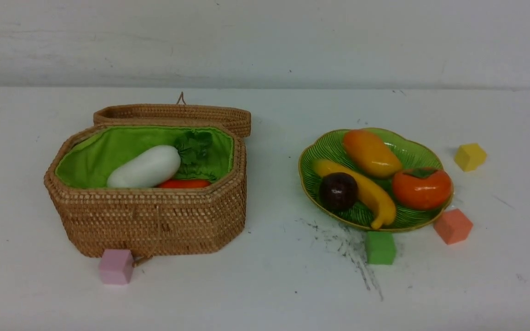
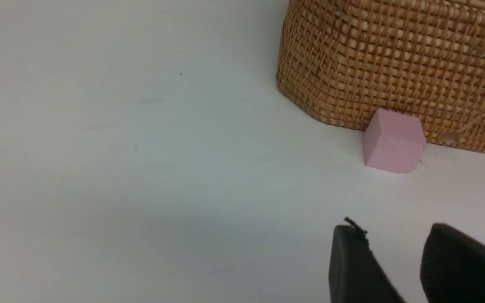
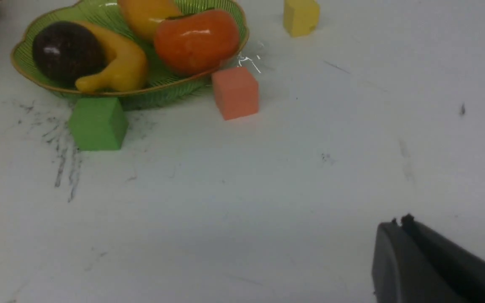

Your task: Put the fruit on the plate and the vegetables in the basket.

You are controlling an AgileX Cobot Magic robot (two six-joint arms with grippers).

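Sorting looks complete: 4 glossy toy fruits fill the ribbed green plate [image 1: 327, 149], 2 toy vegetables lie in the lined wicker basket [image 1: 154, 220]. Left hand [image 2: 398, 256] hangs part-open and empty above the white tabletop [image 1: 265, 294], right hand [image 3: 400, 252] closed, empty.
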